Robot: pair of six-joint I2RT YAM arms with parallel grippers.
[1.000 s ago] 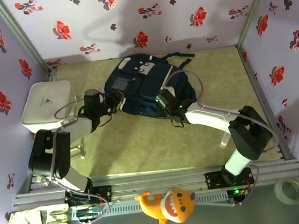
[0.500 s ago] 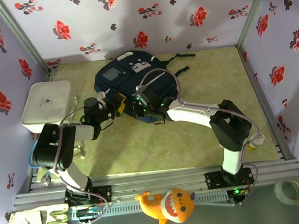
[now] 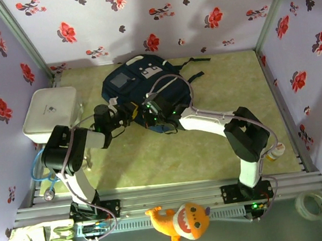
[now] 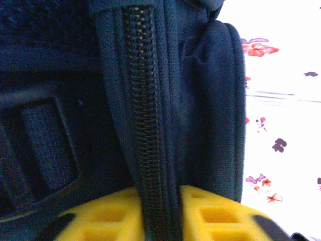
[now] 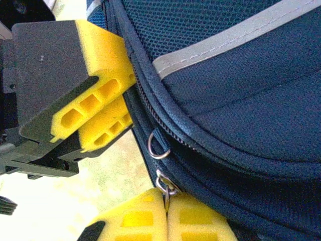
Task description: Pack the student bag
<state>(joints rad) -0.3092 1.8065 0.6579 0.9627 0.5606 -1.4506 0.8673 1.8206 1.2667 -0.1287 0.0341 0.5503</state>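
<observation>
Backpack (image 3: pixel 139 79) lies at the far middle of the table (image 3: pixel 222 148), close to the back wall. A white box (image 3: pixel 49 113) sits well off to its left. Both arms meet at the bag's near edge. The left gripper (image 4: pixel 158 216) has its yellow pads drawn narrow onto the zipper seam (image 4: pixel 143 125), with fabric pinched between them. The right gripper (image 5: pixel 166 221), just beside it, has its pads pressed together on the metal zipper pull (image 5: pixel 165 185).

Your left arm (image 3: pixel 87 139) folds tight at the elbow, and your right arm (image 3: pixel 207 121) reaches far leftward. Your left gripper (image 4: pixel 160 201) pinches the student bag (image 4: pixel 200 100) along its zipper seam (image 4: pixel 143 100). Your right gripper (image 5: pixel 167 211) is clamped on a zipper pull (image 5: pixel 165 187).
</observation>
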